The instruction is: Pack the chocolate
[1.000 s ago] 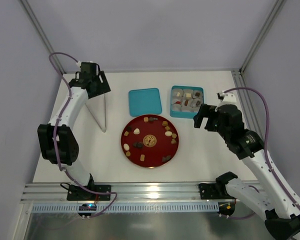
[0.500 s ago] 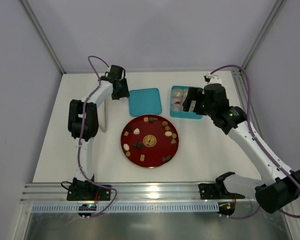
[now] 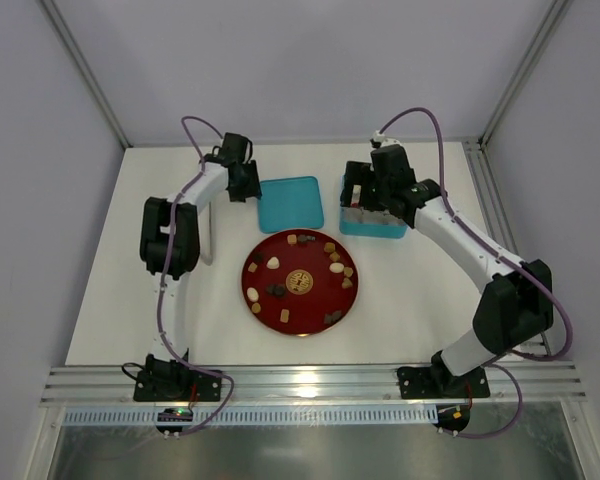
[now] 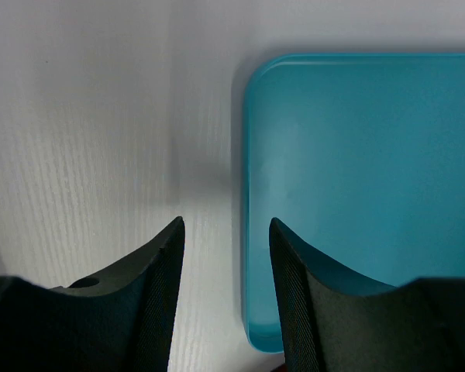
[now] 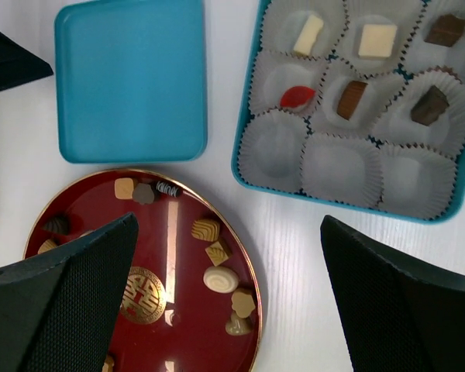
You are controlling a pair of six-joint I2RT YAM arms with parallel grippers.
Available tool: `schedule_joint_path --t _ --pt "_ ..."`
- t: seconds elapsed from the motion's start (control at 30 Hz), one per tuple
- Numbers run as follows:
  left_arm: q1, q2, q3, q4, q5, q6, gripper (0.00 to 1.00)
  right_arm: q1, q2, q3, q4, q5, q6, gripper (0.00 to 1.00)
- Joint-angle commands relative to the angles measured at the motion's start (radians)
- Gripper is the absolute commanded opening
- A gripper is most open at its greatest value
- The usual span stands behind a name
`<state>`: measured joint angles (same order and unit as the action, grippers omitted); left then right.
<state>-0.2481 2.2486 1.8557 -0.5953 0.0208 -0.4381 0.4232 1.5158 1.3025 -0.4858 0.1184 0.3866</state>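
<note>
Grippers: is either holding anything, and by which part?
Nothing is held. The left gripper is open at the teal lid's edge; the right gripper is open wide and empty.

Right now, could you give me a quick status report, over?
Left gripper open, at lid edge. Right gripper open, empty. Six chocolates in box, rest on red plate. Box uncovered.

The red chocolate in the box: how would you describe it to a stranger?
Find the teal box of paper cups beside the red plate. The red chocolate sits in its middle row, in the cup nearest the flat teal lid. The other pieces are cream or brown.
</note>
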Motion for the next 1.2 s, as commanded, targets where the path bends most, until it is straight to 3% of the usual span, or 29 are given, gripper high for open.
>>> schedule_joint_path --t 0.0,0.27,0.7,0.87,1.17 --pt "-0.003 0.029 0.026 0.022 0.027 0.007 0.47 -0.003 0.050 0.092 0.078 -0.051 -0.025 1.00" --pt "-0.013 0.065 0.033 0.031 0.042 0.010 0.38 0.000 0.222 0.190 0.121 -0.106 -0.031 0.97" --pt "-0.011 0.086 0.066 -0.003 0.041 0.013 0.00 0.026 0.540 0.529 0.040 -0.177 -0.084 0.95" --pt "-0.007 0.062 0.066 -0.008 0.093 0.016 0.00 0.042 0.641 0.650 -0.019 -0.180 -0.117 0.94" --pt "0.033 0.020 0.077 -0.006 0.185 -0.028 0.00 0.042 0.710 0.689 -0.045 -0.194 -0.100 0.93"
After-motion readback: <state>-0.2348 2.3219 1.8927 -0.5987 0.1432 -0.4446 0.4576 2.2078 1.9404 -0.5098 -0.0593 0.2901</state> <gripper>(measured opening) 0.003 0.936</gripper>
